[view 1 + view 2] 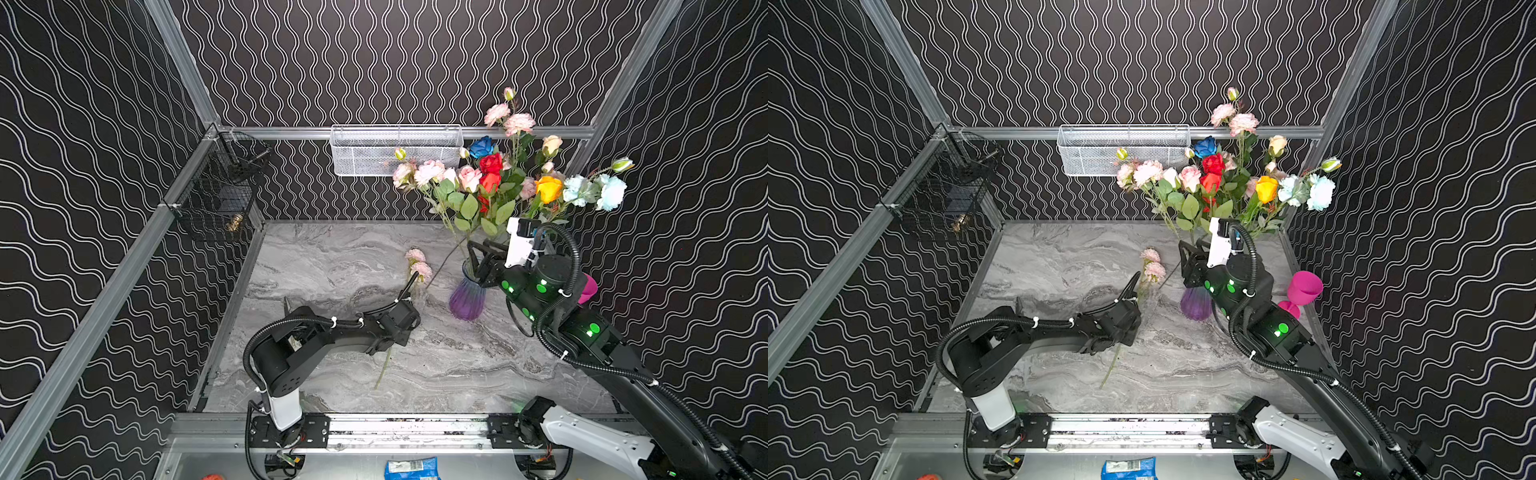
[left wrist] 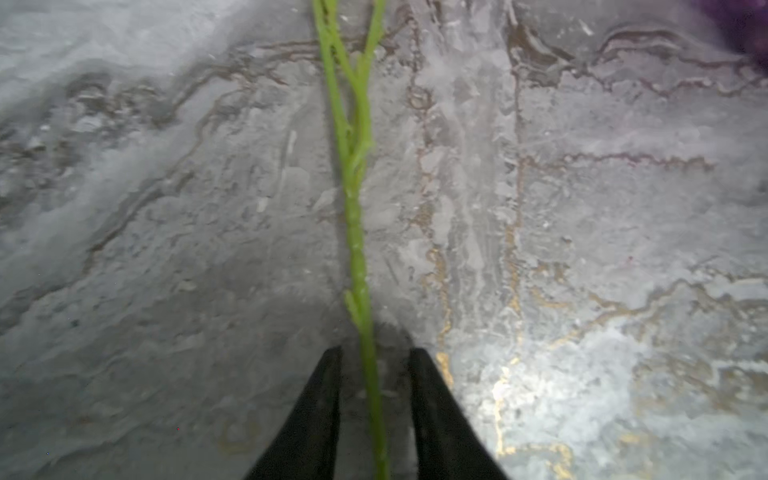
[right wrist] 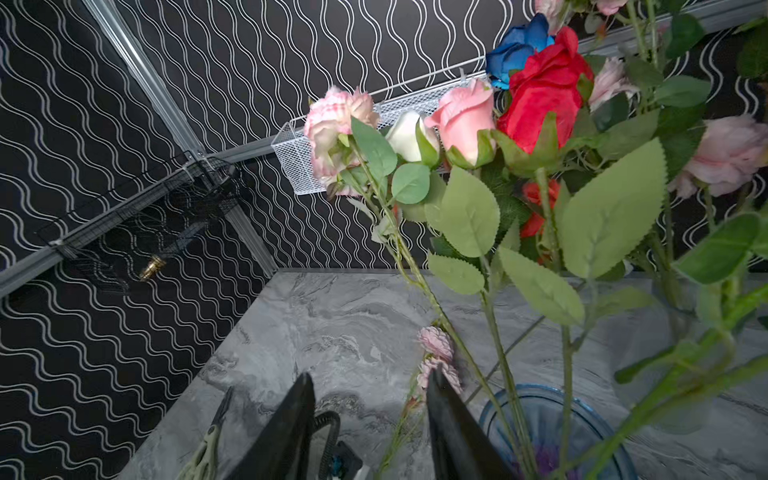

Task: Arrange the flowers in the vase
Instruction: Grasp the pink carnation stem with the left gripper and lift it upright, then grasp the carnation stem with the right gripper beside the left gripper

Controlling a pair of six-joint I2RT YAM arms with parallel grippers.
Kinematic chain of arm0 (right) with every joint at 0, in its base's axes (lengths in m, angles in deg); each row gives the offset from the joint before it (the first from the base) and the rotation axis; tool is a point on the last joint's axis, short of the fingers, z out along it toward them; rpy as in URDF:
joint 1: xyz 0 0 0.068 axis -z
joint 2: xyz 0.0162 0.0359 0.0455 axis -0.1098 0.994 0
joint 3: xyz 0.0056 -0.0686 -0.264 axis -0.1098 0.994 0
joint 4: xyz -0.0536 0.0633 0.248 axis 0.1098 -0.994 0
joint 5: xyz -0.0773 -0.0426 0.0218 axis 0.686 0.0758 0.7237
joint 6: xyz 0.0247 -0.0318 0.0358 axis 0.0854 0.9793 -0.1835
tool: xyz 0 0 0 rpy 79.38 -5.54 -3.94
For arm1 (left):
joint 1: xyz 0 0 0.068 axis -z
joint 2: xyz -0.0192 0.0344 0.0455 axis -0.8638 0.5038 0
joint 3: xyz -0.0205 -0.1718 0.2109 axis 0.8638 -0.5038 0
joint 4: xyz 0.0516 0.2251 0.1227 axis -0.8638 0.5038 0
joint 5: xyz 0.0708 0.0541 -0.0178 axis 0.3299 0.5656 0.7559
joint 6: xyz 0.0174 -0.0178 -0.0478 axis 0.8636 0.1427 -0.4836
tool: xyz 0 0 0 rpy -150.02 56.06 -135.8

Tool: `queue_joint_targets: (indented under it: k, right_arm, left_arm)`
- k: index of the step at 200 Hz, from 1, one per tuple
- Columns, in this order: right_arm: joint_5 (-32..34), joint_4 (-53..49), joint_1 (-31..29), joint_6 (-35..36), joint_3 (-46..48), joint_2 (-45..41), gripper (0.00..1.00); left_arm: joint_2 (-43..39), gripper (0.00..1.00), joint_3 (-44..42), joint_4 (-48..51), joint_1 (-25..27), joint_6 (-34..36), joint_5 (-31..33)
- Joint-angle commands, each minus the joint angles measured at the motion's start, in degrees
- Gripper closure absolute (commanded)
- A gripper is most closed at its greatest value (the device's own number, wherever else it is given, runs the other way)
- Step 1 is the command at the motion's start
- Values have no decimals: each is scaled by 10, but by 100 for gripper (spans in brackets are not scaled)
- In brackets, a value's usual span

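Down low, the left hand (image 2: 376, 352) straddles the flower stem (image 2: 355, 232), slightly spread; the right hand (image 3: 370, 376) gapes empty.

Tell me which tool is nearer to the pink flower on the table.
Left. The left tool straddles the stem of the pink flower; the right tool hovers by the vase rim, apart from it.

I count one vase (image 1: 467, 299), right of centre in both top views, and one loose flower spray (image 1: 419, 266) with two pink blooms, lying on the bench (image 1: 332, 257). The vase's bunch has one blue bloom (image 1: 482, 146), one orange bloom (image 1: 548, 189), two pale-blue blooms (image 1: 611, 193) and at least two red blooms (image 1: 491, 163). The pink ones overlap too much to count. There is also one white basket (image 1: 395, 151), one black basket (image 1: 216, 195), one magenta cup (image 1: 1304, 287) and one pair of scissors (image 3: 208, 449).
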Motion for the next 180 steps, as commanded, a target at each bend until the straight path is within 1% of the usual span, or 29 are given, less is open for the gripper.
queue_joint_targets:
  k: [1,20,39,60,85,126,146,180]
  right_arm:
    - [-16,38,-1,-16,8,-11,54]
    - [-18,40,-2,-16,12,-13,54]
    - [-28,38,-2,-18,11,-13,54]
    - [-38,40,-3,-22,13,-15,54]
    - [-40,48,-3,-26,22,-19,54]
    - [-67,54,-7,-28,17,-5,54]
    - [-80,61,-11,-29,12,4,54]
    - [-100,73,-25,-32,13,7,54]
  left_arm:
    - [-1,82,-4,25,-2,-6,-14]
    - [-22,100,-21,26,-4,-14,-7]
    - [-57,100,-31,39,-9,-18,0]
    - [-128,100,-47,54,-9,-15,21]
    - [-245,100,-81,49,-9,-6,37]
    - [-444,100,-162,-6,-10,-4,39]
    - [-526,100,-195,-26,-11,-3,41]
    - [-659,100,-228,-21,-10,-11,46]
